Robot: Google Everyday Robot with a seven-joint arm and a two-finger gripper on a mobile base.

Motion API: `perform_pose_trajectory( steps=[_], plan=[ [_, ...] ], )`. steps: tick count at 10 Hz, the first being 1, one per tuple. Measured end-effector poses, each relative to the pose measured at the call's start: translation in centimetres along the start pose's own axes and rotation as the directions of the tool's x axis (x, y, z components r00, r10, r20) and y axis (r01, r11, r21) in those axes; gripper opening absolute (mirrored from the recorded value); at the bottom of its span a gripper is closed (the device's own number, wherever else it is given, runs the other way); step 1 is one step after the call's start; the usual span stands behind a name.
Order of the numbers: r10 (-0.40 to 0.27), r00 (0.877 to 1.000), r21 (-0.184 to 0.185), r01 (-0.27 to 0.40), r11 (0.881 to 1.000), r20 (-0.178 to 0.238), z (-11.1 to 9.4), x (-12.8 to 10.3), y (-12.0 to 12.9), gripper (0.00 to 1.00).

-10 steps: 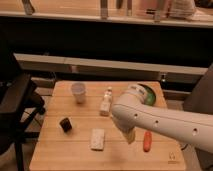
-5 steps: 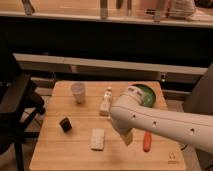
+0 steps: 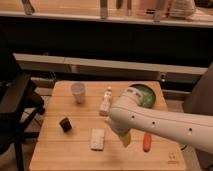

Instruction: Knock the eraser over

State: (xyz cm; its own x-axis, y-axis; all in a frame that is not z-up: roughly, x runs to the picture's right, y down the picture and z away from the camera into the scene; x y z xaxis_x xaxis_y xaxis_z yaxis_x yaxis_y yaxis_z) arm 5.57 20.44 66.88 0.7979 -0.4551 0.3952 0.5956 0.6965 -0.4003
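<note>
The eraser (image 3: 65,124) is a small dark block standing on the left part of the wooden table (image 3: 55,152). My white arm reaches in from the right, and the gripper (image 3: 124,138) hangs at its end, pointing down over the middle of the table. It is well to the right of the eraser, with the pale pad between them. The gripper looks open and holds nothing.
A flat pale pad (image 3: 98,139) lies just left of the gripper. A white cup (image 3: 78,92) and a small white bottle (image 3: 106,101) stand further back. A green bowl (image 3: 146,95) and an orange stick (image 3: 147,142) are on the right. A dark chair (image 3: 19,102) stands left of the table.
The arm and gripper have shifted slightly left, toward the pale pad. The eraser and the other objects have not moved.
</note>
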Motion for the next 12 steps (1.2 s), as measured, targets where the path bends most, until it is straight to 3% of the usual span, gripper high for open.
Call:
perform_pose_trajectory(
  steps=[12],
  plan=[
    [-0.084, 0.995, -0.001, 0.084, 0.996, 0.058, 1.6, -2.3, -0.6, 0.8]
  ],
)
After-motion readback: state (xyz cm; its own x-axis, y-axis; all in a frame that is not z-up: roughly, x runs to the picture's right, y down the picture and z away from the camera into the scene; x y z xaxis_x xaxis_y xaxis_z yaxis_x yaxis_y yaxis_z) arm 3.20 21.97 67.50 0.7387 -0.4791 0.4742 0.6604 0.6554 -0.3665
